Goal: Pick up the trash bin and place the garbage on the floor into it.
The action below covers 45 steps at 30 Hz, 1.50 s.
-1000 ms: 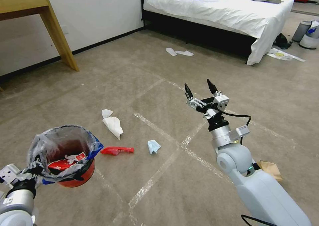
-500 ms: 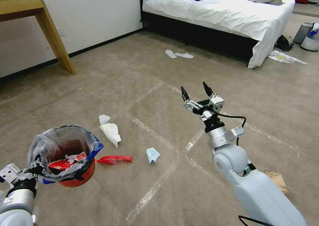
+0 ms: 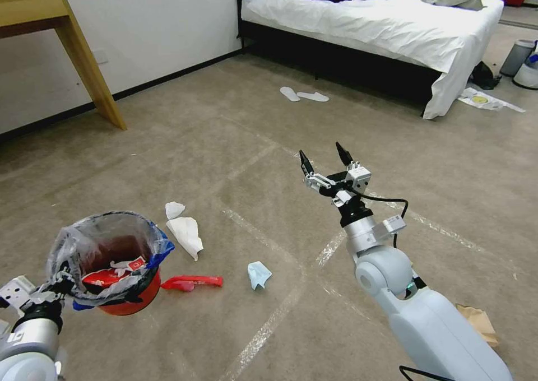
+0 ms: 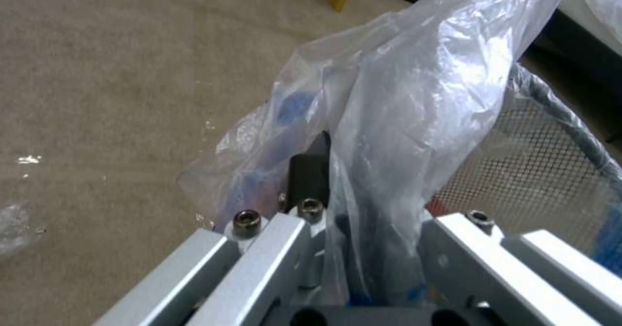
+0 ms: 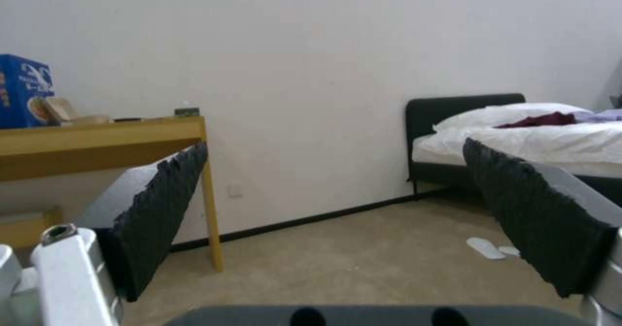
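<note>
The left end effector (image 3: pixel 53 288) is clamped on the rim and liner of the trash bin (image 3: pixel 112 269), held clear of the floor (image 3: pixel 224 145). The right end effector (image 3: pixel 324 159) is spread wide, empty, raised beyond the bin. Tissue (image 3: pixel 185 236), red wrapper (image 3: pixel 193 282) and blue scrap (image 3: pixel 259 273) lie just beside the bin: light, soft, crushable; pinch each at mid-body.

Head camera looks down at the floor (image 3: pixel 235 145) (wrist cameras sit close).
</note>
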### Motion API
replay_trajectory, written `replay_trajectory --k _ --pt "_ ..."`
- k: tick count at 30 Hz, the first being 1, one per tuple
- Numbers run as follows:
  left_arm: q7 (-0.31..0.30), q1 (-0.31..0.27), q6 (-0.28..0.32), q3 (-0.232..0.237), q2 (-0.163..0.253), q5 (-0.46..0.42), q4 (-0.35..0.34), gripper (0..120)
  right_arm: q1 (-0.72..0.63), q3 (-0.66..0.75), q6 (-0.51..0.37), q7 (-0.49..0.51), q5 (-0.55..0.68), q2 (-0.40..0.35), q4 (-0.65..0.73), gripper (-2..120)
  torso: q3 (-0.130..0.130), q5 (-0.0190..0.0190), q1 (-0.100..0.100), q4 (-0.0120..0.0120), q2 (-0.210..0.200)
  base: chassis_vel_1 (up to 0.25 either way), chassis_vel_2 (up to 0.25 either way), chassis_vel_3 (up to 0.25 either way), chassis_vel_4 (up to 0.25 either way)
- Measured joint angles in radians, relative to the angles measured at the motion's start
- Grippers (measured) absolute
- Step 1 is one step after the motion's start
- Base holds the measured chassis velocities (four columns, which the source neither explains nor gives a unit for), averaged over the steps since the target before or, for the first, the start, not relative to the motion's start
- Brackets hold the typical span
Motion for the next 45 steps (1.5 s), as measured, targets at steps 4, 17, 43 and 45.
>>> replay_trajectory --k 4,17,43,45 --pt "0.0 0.0 0.0 0.001 -0.001 0.001 0.001 4 -0.001 -0.001 0.0 0.0 -0.002 0.001 -0.001 100 0.0 0.0 0.0 0.0 0.0 0.0 0.0 0.0 0.0" --pt "-0.004 0.003 -0.001 0.002 -0.004 -0.001 -0.013 4 -0.014 -0.004 0.002 0.0 -0.025 0.01 0.001 100 0.0 0.0 0.0 0.0 0.0 0.0 0.0 0.0 0.0" --pt "-0.008 0.013 0.0 -0.019 -0.008 -0.01 -0.027 4 0.018 -0.05 -0.001 0.008 -0.036 0.039 -0.032 100 0.0 0.0 0.0 0.0 0.0 -0.002 0.002 0.002 -0.004" --pt "-0.008 0.012 0.0 -0.019 -0.008 -0.009 -0.026 4 0.018 -0.053 -0.001 0.008 -0.036 0.039 -0.034 100 0.0 0.0 0.0 0.0 0.0 0.0 0.0 0.0 0.0"
